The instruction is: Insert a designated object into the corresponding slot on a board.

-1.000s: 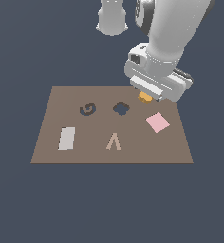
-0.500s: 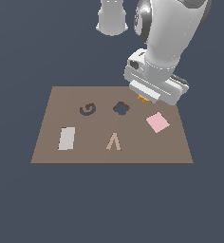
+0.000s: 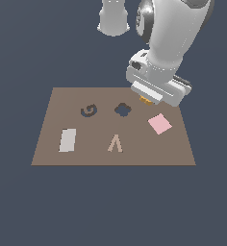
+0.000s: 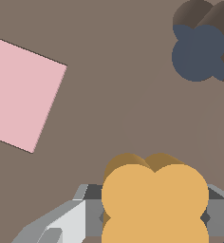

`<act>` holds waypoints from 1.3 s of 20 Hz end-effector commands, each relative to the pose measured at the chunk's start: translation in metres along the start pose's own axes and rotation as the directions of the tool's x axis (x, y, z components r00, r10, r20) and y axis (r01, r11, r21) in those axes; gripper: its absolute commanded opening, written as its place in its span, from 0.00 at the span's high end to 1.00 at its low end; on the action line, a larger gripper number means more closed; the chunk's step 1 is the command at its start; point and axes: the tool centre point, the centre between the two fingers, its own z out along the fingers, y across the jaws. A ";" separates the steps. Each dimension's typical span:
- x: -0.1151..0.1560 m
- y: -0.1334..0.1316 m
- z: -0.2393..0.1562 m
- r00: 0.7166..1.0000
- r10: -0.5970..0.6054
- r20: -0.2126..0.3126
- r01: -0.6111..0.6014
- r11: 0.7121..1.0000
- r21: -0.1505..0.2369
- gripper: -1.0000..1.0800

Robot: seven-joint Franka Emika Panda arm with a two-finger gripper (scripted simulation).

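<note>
A: Orange clover block (image 4: pixel 154 201) sits pinched between the gripper (image 4: pixel 154 211) fingers, still resting on the board (image 3: pixel 53 149), beside the clover slot (image 3: pixel 122 110).

B: Its lobes seem aligned with the cutout; lowering so could fit it inside the rim.

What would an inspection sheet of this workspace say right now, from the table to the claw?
Surface: brown board lying flat on a plain dark floor.
Job's things: orange clover block held in the claw, still resting on the board; clover slot empty, off to the exterior view's left of the block.
Clutter: pink square tile, grey rectangle, spiral mark, pale inverted-V shape, all on the board.
Claw: closed on the block.
Cables: nothing seen.
Surroundings: nothing seen beyond the white arm.
</note>
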 end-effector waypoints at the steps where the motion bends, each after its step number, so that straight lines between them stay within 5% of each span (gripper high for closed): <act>1: 0.000 0.000 0.000 1.000 0.000 0.000 0.000 1.000 0.000 1.00; 10: 0.009 0.005 -0.003 1.000 0.002 0.001 -0.002 1.000 -0.001 1.00; 26: 0.096 0.045 -0.010 1.000 0.019 0.002 -0.019 1.000 -0.002 1.00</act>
